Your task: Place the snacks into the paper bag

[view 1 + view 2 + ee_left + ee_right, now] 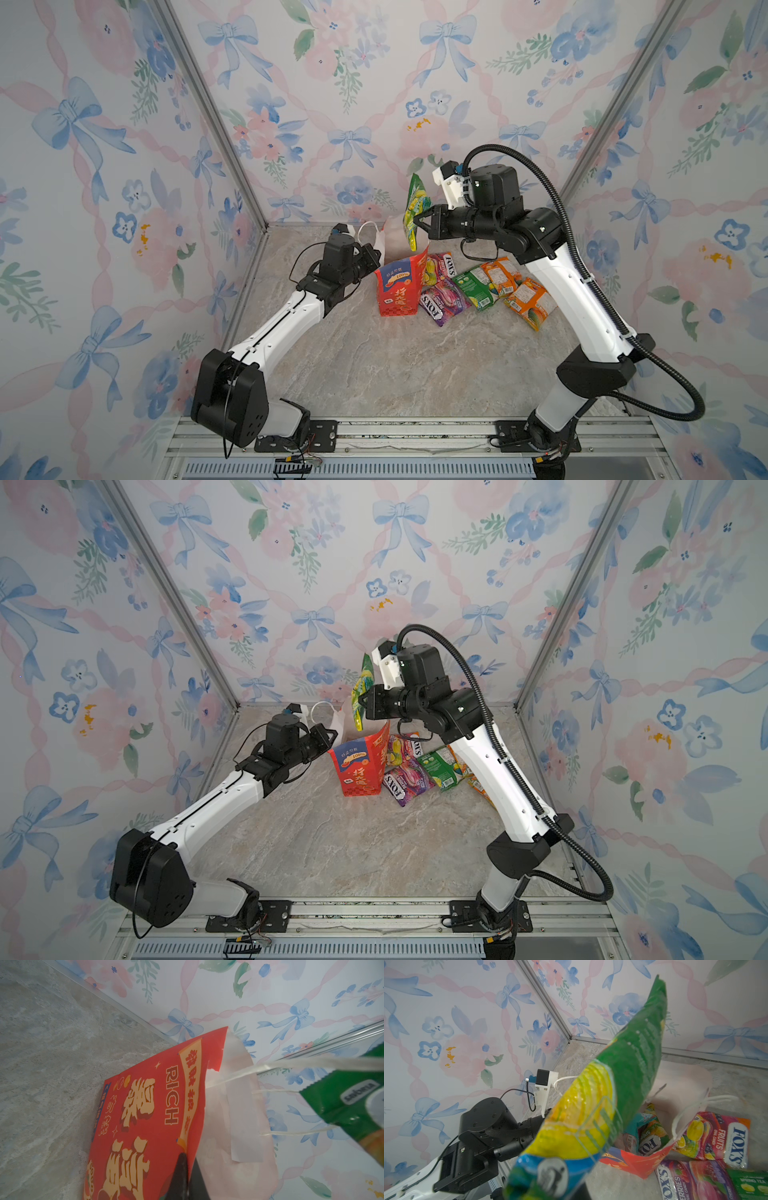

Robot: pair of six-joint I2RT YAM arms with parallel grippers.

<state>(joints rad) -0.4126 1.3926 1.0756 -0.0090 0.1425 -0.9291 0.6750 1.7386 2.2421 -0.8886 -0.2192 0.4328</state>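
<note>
The red paper bag (398, 289) stands open at mid-table, its white inside (392, 237) showing. My left gripper (375, 256) is shut on the bag's left wall, and in the left wrist view its dark fingers (181, 1176) pinch the red paper (145, 1105). My right gripper (420, 221) is shut on a green and yellow snack packet (415, 205), which hangs upright over the bag's mouth. That packet (612, 1084) fills the right wrist view. A teal FOX'S packet (649, 1138) lies inside the bag. More snacks lie right of the bag: purple FOX'S (442, 301), red-yellow FOX'S (441, 266), green (474, 287).
Two orange packets (501, 275) (530, 304) lie furthest right, partly under the right arm in a top view. The bag's white cord handles (291, 1064) stick out from its rim. Floral walls close in the back and both sides. The marble tabletop (395, 365) stretches toward the front rail.
</note>
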